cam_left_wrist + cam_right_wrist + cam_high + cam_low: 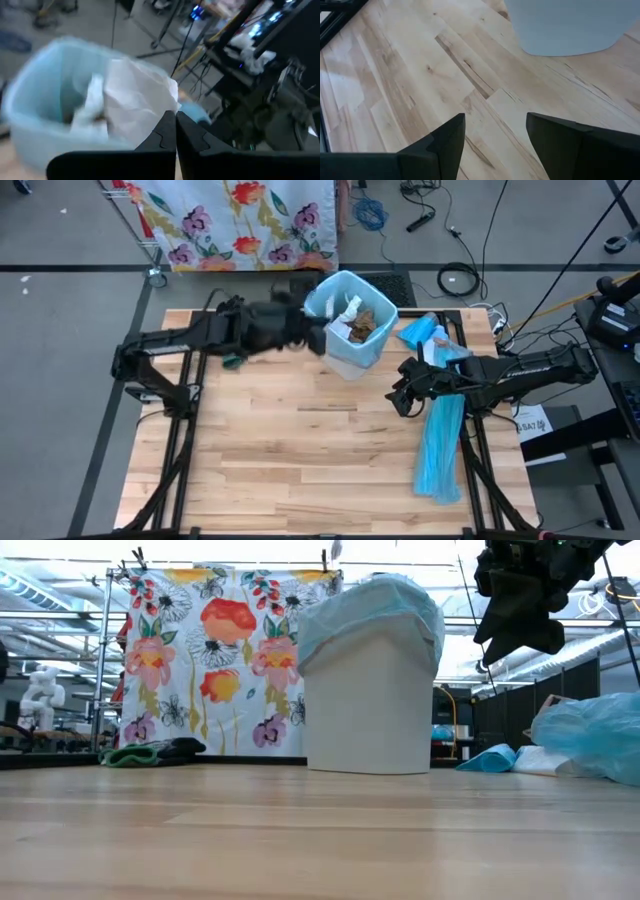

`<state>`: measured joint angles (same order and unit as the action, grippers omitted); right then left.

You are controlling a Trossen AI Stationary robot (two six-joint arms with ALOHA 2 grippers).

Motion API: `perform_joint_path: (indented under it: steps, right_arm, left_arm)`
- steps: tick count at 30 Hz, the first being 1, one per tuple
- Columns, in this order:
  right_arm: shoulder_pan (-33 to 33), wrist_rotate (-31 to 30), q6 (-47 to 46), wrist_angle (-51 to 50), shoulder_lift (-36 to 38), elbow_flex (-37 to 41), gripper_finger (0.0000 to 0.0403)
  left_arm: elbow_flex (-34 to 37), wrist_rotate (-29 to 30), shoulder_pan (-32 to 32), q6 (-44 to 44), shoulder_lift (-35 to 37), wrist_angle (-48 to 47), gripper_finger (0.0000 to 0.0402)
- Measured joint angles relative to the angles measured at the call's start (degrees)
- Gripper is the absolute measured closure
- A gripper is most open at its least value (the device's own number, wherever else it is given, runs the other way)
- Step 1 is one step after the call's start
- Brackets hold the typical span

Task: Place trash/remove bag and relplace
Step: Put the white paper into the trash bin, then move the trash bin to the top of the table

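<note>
My left claw (318,335) is clenched at the bin (352,320) rim by the table's far edge, trash (362,323) inside. I risk tipping the bin. My right claw (402,397) hovers released, empty.

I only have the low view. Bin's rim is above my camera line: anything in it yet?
Observer: Yes. From above, brown and white wads of trash lie inside the bin.
Operator: Where's the left arm? I don't see it.
Observer: The left gripper is at the bin's rim, on the left arm's side; its fingers are shut.
Operator: That dark thing top right of my view, is it carrying something?
Observer: No. That is the right gripper, fingers open over bare table.
Operator: Blue stuff on my right?
Observer: A long light-blue plastic strip running along the table's right edge.
</note>
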<state>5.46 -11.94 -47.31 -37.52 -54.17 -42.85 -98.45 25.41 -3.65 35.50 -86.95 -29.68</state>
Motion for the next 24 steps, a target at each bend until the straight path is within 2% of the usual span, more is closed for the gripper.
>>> perform_joint_path:
  steps: [7, 10, 14, 20, 24]
  right_arm:
    - [0.0, 0.0, 0.0, 0.0, 0.0, 0.0, 0.02]
    - [0.0, 0.0, 0.0, 0.0, 0.0, 0.0, 0.02]
    - [0.0, 0.0, 0.0, 0.0, 0.0, 0.0, 0.02]
    - [0.0, 0.0, 0.0, 0.0, 0.0, 0.0, 0.02]
    - [0.0, 0.0, 0.0, 0.0, 0.0, 0.0, 0.02]
  left_arm:
    - [0.0, -12.2, -11.4, -6.3, -3.5, 8.4, 0.04]
    - [0.0, -12.8, -13.6, -7.8, -5.1, 11.9, 0.0388]
    - [0.0, -13.5, -15.0, -14.3, -7.9, 15.2, 0.0363]
    - [0.0, -18.4, -15.6, -20.9, -11.5, 17.0, 0.0312]
    - [0.1, -18.6, -15.6, -21.3, -12.3, 15.2, 0.0285]
